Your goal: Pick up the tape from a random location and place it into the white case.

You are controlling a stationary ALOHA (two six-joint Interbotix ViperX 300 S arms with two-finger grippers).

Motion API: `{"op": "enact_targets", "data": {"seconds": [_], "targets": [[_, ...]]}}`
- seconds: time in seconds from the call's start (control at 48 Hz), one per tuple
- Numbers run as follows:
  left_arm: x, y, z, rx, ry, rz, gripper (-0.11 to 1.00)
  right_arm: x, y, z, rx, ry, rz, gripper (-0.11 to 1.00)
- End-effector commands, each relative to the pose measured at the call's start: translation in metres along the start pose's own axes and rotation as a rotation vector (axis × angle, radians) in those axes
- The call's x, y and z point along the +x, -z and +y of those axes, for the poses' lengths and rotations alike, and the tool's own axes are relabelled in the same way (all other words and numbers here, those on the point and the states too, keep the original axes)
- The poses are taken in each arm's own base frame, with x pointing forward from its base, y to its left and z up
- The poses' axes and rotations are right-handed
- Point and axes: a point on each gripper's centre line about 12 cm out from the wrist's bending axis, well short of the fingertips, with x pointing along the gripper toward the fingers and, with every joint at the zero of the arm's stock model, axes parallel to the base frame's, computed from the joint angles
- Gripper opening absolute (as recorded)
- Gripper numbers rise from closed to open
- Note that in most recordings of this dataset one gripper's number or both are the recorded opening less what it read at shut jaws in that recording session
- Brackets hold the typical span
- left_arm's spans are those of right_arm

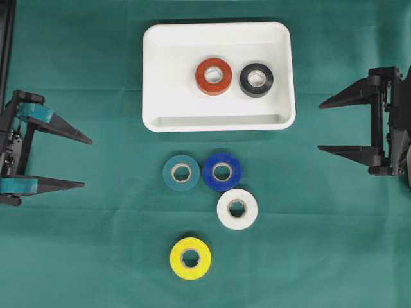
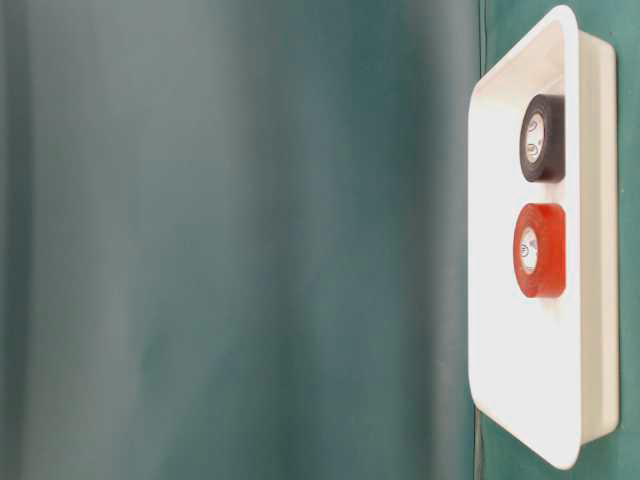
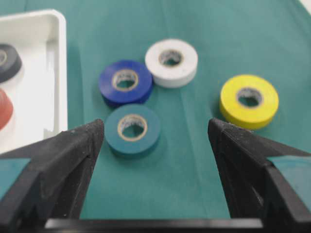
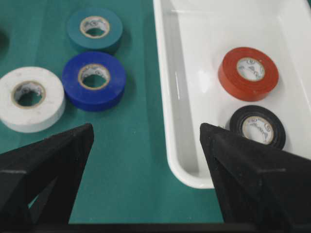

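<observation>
Four flat tape rolls lie on the green-covered desk at 6 o'clock of the shallow white plastic case — teal roll nearest the left gripper. Light, stiff, smooth-sided; pinch across outer rim. Both jaws wide, empty — right gripper too.

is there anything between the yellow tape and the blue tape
Partly. In the overhead view the white tape sits just right of the line from the yellow tape to the blue tape; otherwise only green cloth.
</observation>
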Motion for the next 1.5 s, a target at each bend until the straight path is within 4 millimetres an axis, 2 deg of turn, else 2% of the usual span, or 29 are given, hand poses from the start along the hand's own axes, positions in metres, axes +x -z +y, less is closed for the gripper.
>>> {"op": "enact_targets", "data": {"seconds": [0.0,0.334,0.626,0.897,1.189,1.481], "targets": [[0.007,-0.011,0.002,-0.005,-0.007,-0.035,0.83,-0.001,-0.011,0.001,0.001,-0.004,-0.033,0.88],[0.056,-0.028,0.01,-0.012,-0.028,0.029,0.83,-0.001,-0.01,0.0,0.0,-0.002,-0.029,0.88],[0.113,-0.056,0.014,-0.008,-0.026,0.071,0.83,0.0,-0.01,0.001,-0.004,-0.002,-0.028,0.88],[0.15,-0.081,0.021,-0.01,-0.038,0.061,0.83,0.0,-0.01,0.001,-0.013,-0.002,-0.028,0.88],[0.174,-0.096,0.031,-0.015,-0.055,0.075,0.83,0.0,-0.01,0.001,-0.019,-0.001,-0.028,0.88],[0.178,-0.098,0.033,-0.017,-0.058,0.085,0.83,0.0,-0.01,0.0,-0.019,-0.001,-0.028,0.88]]}}
